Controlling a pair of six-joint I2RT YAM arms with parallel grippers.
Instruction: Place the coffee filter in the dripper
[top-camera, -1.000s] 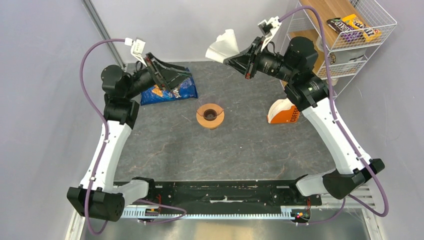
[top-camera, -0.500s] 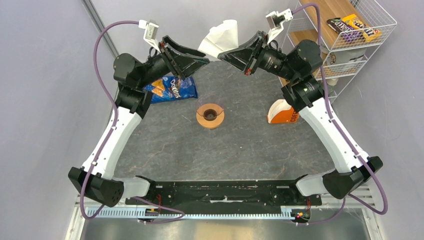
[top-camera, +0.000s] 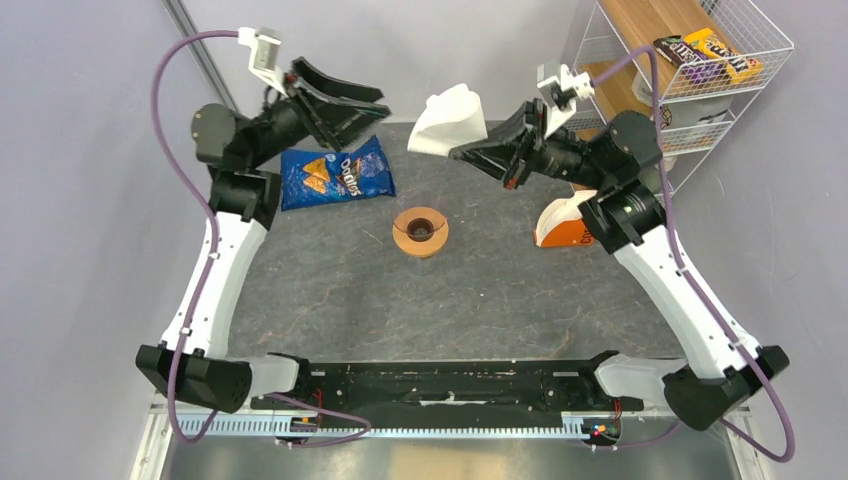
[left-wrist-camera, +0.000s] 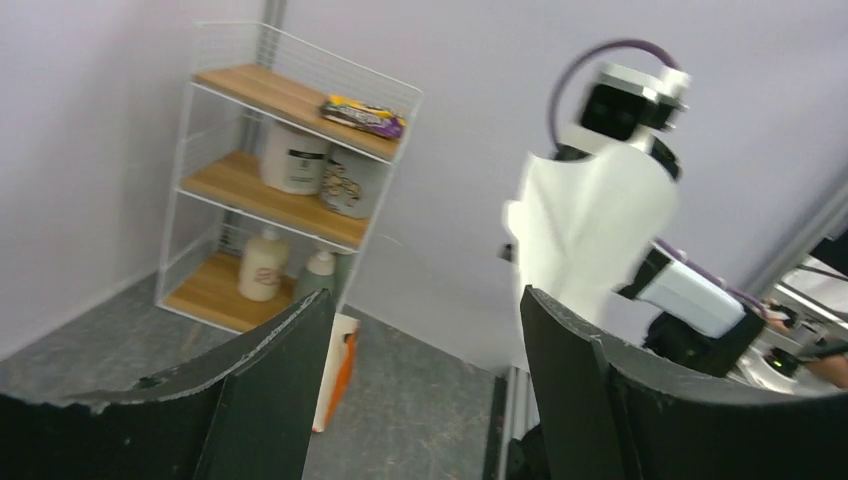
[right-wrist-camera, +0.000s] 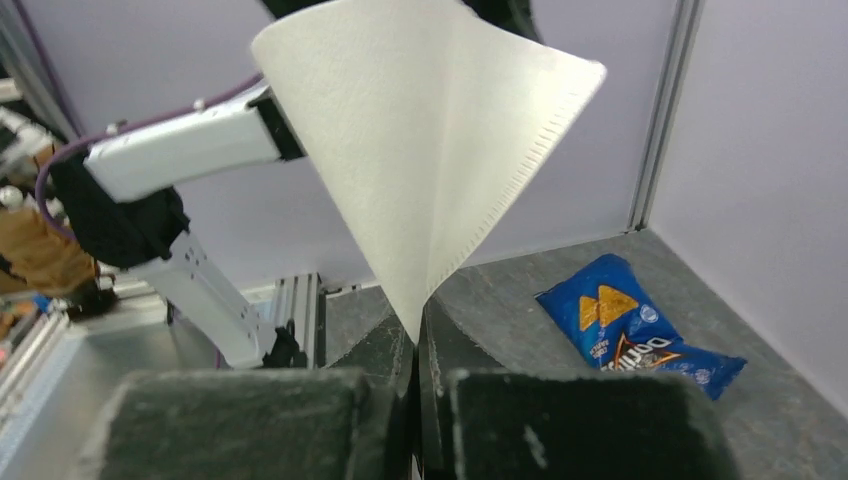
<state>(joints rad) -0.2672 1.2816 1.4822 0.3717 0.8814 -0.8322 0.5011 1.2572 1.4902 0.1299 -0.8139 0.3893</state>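
The desk (top-camera: 480, 300) carries the dripper near its middle, and I'll place everything from there. The wire shelf rack (top-camera: 640, 30) stands well off to the dripper's far right, on the corner of the desk.

The left arm has swung back. Half a second ago its hand was up beside the paper. Now the left hand (top-camera: 383, 108) hangs high on the dripper's far left, well apart from the paper, with its jaws spread and nothing between them. In the left wrist view I see open air between the two fingers, with the filter across the gap in the distance.

The right hand (top-camera: 460, 153) has come up slightly and in. It sits above and slightly to the far right of the dripper, clamped together on the pointed tip of the filter.

The blue chip bag (top-camera: 335, 175) lies flat to the dripper's far left. The orange-and-white pack (top-camera: 565, 225) stands to its right. Neither is touched.

The coffee filter (top-camera: 450, 118) is held in the air just behind and above the dripper. It is tilted, with its wide mouth facing away from the right hand and its point in the pinch.

The dripper (top-camera: 420, 232) sits upright with its dark hollow empty.

My read is that the filter is now in the right hand alone. It is pinched by its point, so it will need turning point-down before I can drop it in.
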